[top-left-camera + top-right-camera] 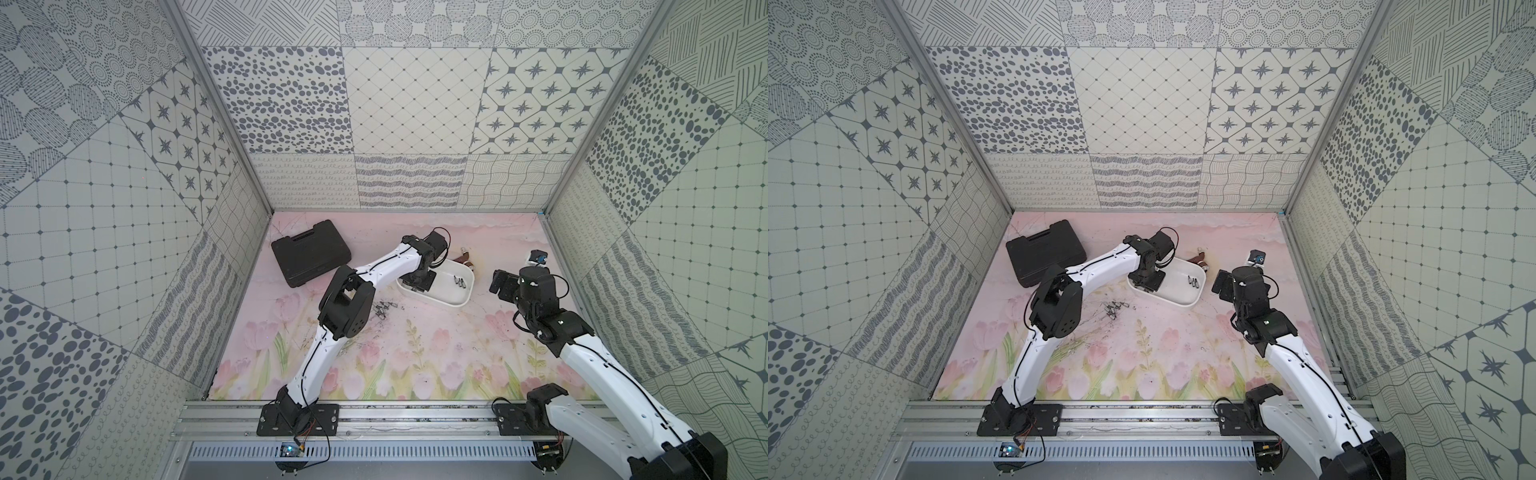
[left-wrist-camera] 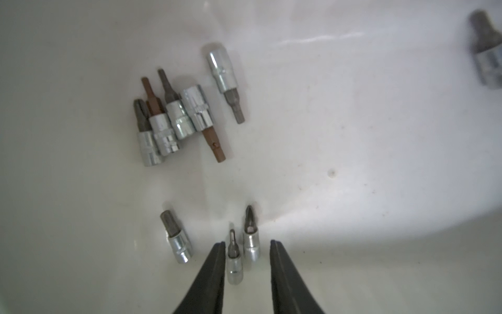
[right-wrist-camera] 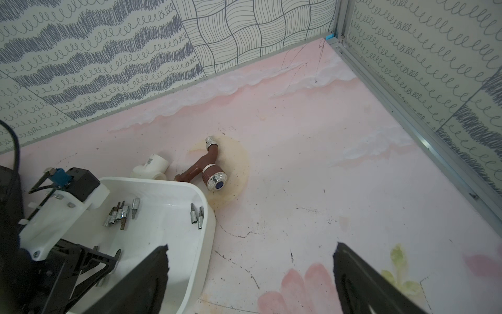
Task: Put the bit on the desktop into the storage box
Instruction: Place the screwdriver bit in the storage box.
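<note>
Left pincer (image 2: 247, 242), parted around a loose bit (image 2: 234, 258) in the storage box (image 1: 449, 291), has the remaining bits (image 1: 384, 311) on the surface (image 1: 436, 345) at eight o'clock, nearer them than the spread right pincer (image 3: 251, 246).

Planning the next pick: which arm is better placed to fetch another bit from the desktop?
Probably left. The left gripper, open over the storage box, is nearer the loose bits on the desktop; the box lies between them and the right gripper.
</note>
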You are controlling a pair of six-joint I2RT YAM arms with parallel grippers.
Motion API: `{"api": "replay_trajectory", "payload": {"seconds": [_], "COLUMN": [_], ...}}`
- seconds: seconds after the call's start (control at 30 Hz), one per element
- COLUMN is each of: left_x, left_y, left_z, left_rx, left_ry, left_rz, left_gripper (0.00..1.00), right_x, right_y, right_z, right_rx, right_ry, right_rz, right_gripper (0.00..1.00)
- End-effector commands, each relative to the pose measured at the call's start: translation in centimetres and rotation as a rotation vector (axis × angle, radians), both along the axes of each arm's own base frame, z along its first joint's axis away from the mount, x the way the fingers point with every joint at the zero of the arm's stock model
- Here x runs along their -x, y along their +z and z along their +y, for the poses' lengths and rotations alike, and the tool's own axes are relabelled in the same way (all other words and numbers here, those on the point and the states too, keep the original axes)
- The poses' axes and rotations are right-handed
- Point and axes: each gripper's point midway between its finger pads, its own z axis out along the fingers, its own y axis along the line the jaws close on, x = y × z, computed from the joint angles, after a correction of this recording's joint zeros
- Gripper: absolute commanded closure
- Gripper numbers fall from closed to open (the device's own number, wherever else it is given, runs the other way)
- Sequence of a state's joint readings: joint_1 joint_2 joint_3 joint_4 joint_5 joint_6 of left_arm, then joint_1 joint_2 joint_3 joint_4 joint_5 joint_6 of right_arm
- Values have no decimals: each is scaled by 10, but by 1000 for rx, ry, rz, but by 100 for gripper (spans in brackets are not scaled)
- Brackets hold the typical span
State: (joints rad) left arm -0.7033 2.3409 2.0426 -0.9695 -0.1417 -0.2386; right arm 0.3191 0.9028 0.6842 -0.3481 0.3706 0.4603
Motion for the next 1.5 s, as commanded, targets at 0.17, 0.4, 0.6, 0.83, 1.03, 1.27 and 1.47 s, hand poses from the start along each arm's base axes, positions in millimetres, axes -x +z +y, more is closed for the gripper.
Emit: {"api": "replay_trajectory", "payload": {"seconds": [0.17, 0.4, 0.6, 0.83, 1.03, 1.27, 1.47], "left_x": [4, 12, 19, 31, 42, 54, 64], "left_y": [43, 76, 108, 151, 175, 190, 188], "left_z": [9, 28, 53, 88, 120, 148, 166], "left_rx": [9, -3, -6, 27, 21, 46, 79], "left_ry": [-3, 12, 70, 180, 284, 445, 632], "left_rz": [-52, -123, -232, -398, -503, -579, -532], "left_gripper": [54, 40, 15, 1, 1, 1, 1], "right_x": [-2, -4, -5, -6, -6, -6, -5], "right_y": [7, 9, 10, 9, 7, 7, 5], "right_z": [-2, -1, -2, -2, -2, -3, -3], "right_rx": [-4, 0, 4, 8, 9, 12, 14], "right_ry": [-9, -7, -8, -8, -10, -14, -14], "right_rz": [-30, -32, -32, -28, -22, -22, -18], "right_gripper": [3, 3, 3, 3, 3, 3, 3]}}
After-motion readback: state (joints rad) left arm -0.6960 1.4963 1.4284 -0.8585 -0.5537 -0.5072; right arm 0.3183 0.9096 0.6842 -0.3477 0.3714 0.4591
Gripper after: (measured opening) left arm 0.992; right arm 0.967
